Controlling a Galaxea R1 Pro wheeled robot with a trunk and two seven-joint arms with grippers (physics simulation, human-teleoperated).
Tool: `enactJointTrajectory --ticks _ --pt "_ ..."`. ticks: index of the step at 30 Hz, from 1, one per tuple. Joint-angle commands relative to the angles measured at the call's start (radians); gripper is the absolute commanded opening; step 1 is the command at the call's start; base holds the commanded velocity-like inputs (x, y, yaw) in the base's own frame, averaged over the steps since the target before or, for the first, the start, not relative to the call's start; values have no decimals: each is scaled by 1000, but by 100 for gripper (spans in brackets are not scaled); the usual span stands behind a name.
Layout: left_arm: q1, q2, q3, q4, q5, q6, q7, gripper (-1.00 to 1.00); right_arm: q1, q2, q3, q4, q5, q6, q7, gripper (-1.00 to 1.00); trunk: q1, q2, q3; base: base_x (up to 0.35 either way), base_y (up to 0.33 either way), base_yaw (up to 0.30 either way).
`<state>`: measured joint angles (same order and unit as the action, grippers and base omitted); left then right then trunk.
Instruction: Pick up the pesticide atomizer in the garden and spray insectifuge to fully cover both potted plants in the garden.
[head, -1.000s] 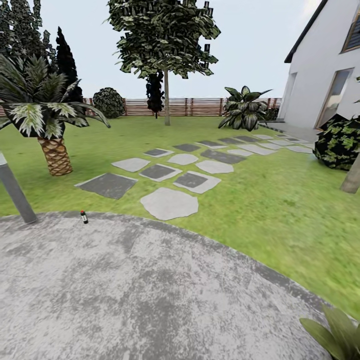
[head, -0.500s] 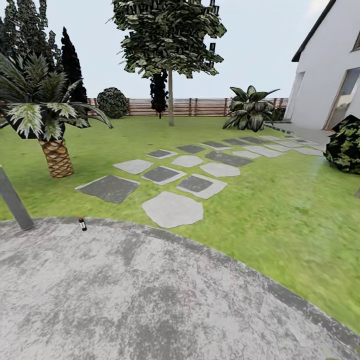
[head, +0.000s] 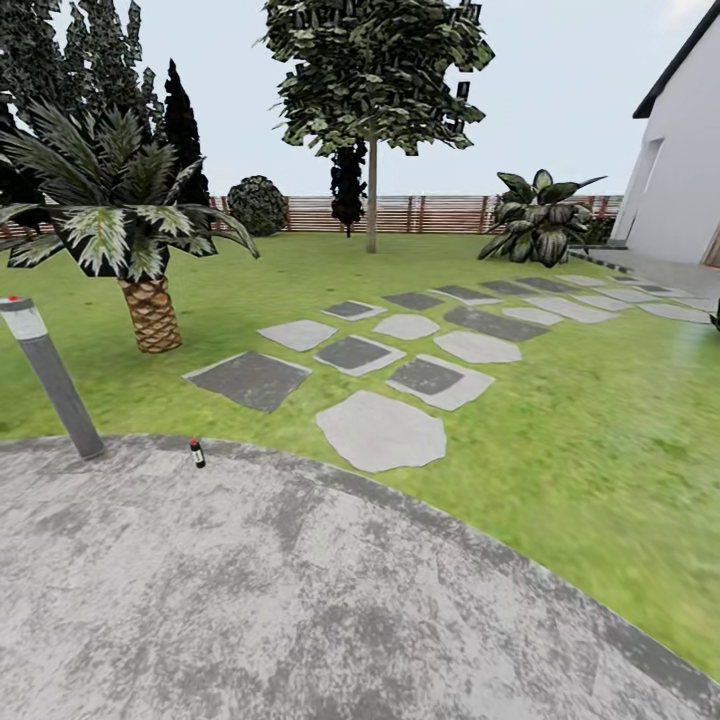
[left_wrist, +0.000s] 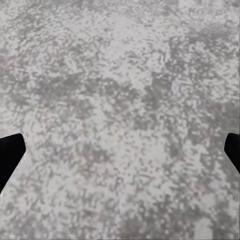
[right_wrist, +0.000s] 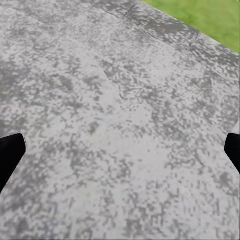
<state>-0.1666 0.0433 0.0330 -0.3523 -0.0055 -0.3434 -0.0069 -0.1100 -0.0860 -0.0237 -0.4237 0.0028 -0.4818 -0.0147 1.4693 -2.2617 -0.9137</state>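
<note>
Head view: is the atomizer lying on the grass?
No. The atomizer stands upright on the grey patio, just inside its edge, near the lamp post.

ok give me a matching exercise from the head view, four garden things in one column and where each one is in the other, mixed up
Things:
1. pesticide atomizer
2. palm tree
3. lamp post
4. wooden fence

Places:
A. along the far end of the lawn
B. upright on the stone patio, near its far edge
C. at the patio's edge, left of the bottle
D. on the grass beyond the post, at the left

Pairs: 1-B, 2-D, 3-C, 4-A
</note>
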Motion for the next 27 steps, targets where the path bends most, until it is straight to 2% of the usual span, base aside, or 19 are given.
enactJointTrajectory --ticks 1,27 --pt "-1 0 2 1 -1 -3 -1 100 0 0 1 0 1 -3 -2 100 0 0 -1 280 224 0" --pt "-1 0 3 1 0 -3 -1 100 0 0 1 2 2 -3 -1 100 0 0 -1 280 224 0"
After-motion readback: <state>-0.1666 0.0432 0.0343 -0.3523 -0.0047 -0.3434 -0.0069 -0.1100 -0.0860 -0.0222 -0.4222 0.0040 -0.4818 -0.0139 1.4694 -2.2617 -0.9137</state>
